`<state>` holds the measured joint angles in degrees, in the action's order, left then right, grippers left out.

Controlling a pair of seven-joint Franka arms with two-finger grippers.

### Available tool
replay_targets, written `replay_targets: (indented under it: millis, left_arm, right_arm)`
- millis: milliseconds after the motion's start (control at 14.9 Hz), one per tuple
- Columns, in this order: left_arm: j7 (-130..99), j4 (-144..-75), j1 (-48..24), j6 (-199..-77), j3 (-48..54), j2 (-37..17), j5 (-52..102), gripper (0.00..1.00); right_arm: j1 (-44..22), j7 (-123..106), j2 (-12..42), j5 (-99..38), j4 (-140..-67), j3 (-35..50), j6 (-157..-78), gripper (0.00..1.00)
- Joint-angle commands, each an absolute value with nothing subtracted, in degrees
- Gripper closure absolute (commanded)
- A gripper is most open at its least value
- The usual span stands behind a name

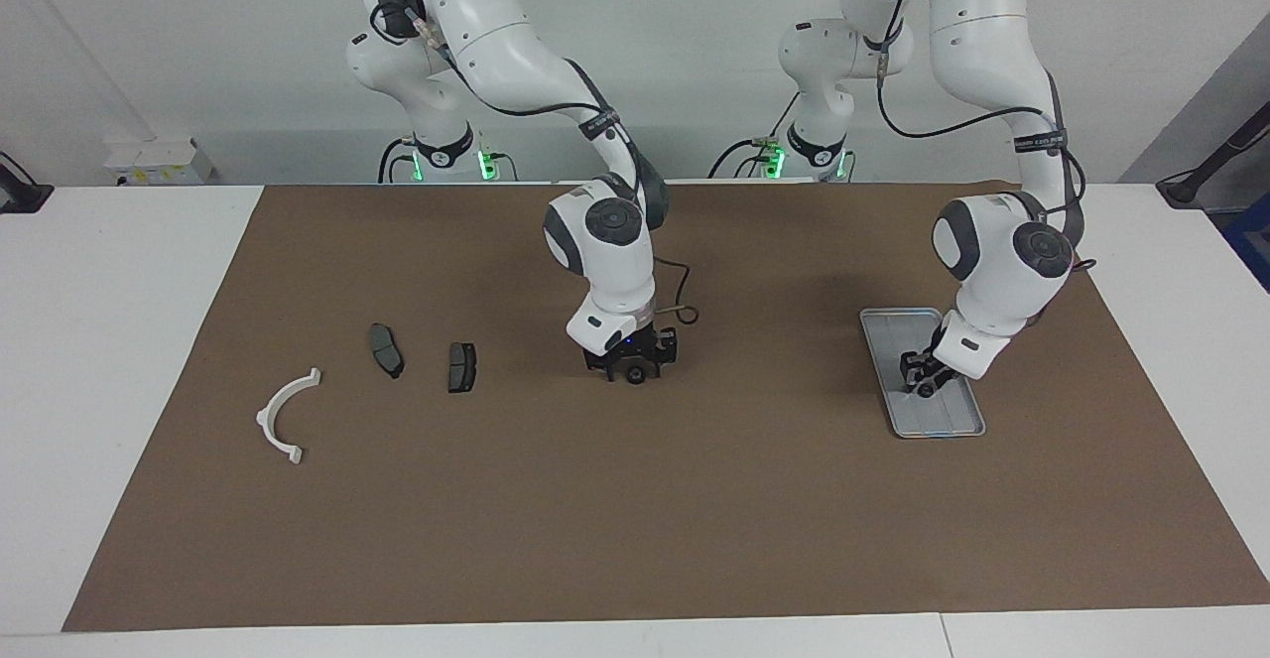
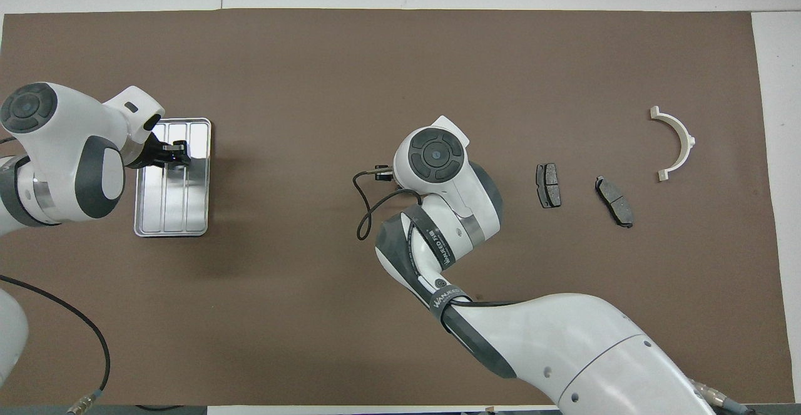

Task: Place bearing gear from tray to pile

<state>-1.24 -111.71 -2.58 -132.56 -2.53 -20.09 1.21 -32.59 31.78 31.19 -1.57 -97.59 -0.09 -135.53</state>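
A small black ring-shaped bearing gear (image 1: 633,374) sat on the brown mat at the middle of the table, with the right gripper (image 1: 632,364) low over it and its black fingers either side of the part; whether they had closed on it could not be told, and the right arm's white wrist hid both from the overhead view. A second small dark round part (image 1: 925,389) lay in the flat silver-grey metal tray with rounded corners and a ribbed floor (image 1: 948,424), which rested on the mat toward the left arm's end of the table. The left gripper (image 1: 921,376) was down inside that tray with its fingertips close about the dark part, about half open, though whether they gripped it could not be made out. Toward the right arm's end of the table lay the pile, three pieces well apart from one another: a dark grey rectangular brake pad (image 1: 461,366), a second dark grey brake pad with rounded ends (image 1: 386,349), and a white semicircular plastic bracket (image 1: 285,417) nearest the mat's edge. The brown mat (image 1: 635,519) covered most of a white table (image 1: 119,340). A plain white wall (image 1: 695,43) stood at the robots' backs, and green lights glowed at both arm bases.
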Motion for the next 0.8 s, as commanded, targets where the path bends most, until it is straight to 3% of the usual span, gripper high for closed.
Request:
replay_targets:
  millis: [0, 268, 535, 669, 736]
  left_arm:
    - [-2.0, -113.4, -3.0, -134.4, -2.8, -19.2, 0.4, 0.53]
    - [-2.0, -113.4, -3.0, -134.5, -2.8, -19.2, 0.4, 0.53]
    - [-2.0, -113.4, -3.0, -134.5, -2.8, -19.2, 0.4, 0.58]
    - [-2.1, -113.5, -3.0, -134.5, -2.8, -19.2, 0.4, 0.67]
    - [-2.1, -113.4, -3.0, -134.5, -2.8, -19.2, 0.4, 0.76]
  right_arm:
    - [-32.4, 32.9, 32.3, -2.7, -94.3, 0.4, -131.9, 1.0]
    - [-29.4, 32.1, 30.9, -1.8, -86.9, 0.1, -121.8, 1.0]
    - [-20.6, 20.4, 26.0, -1.8, -81.3, -0.1, -112.0, 1.0]
    - [-13.1, 8.0, 24.4, -1.8, -80.2, 0.1, -108.0, 1.0]
    - [-9.7, 2.5, 24.0, -1.8, -80.2, 0.3, -106.7, 1.0]
